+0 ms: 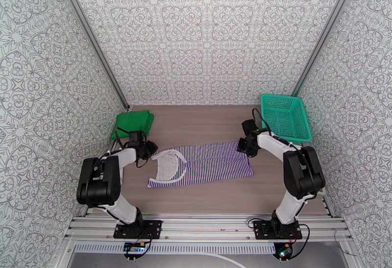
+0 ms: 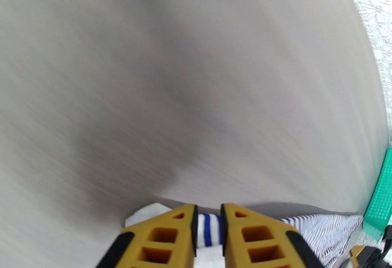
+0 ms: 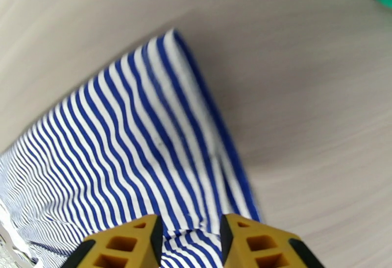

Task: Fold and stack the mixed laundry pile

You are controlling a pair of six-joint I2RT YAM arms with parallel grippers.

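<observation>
I'm at the striped top (image 1: 215, 163), lying flat on the desk (image 1: 206, 122), left gripper (image 2: 209, 210) at its strap, right gripper (image 3: 191, 222) at its hem; the green T-shirt (image 1: 133, 122) is sitting folded far-left, with the top's folding and stacking remaining.

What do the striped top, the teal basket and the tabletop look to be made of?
The striped top looks like thin, soft cloth with a matte finish; it lies limp and creases. The basket looks like moulded plastic, a rigid open mesh with a slight gloss. The tabletop is a smooth wood-look surface, probably laminate, with faint grain and low sheen.
</observation>
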